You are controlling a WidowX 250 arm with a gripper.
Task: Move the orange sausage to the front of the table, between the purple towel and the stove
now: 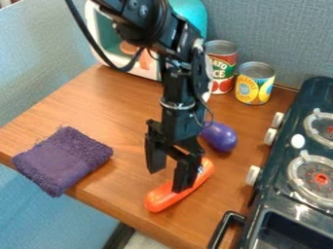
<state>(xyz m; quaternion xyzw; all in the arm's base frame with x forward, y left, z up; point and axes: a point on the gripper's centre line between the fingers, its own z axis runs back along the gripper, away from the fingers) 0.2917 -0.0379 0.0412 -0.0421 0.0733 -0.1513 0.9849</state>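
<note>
The black gripper (168,179) hangs over the wooden counter, open, its two fingers spread apart. Under it lies an orange, sausage-shaped object (161,198), slanting from lower left to upper right. The right-hand finger covers the middle of this object; I cannot tell whether they touch. A purple, egg-shaped object (220,136) rests just behind and to the right of the gripper, partly behind the arm. At the left, a folded purple cloth (62,159) hangs slightly over the counter's edge.
Two cans, one red and green (222,69) and one yellow and blue (255,84), stand at the back. A teal and white toy appliance (102,33) is behind the arm. Along the right runs a dark toy stove (283,181) with white knobs and a black handle.
</note>
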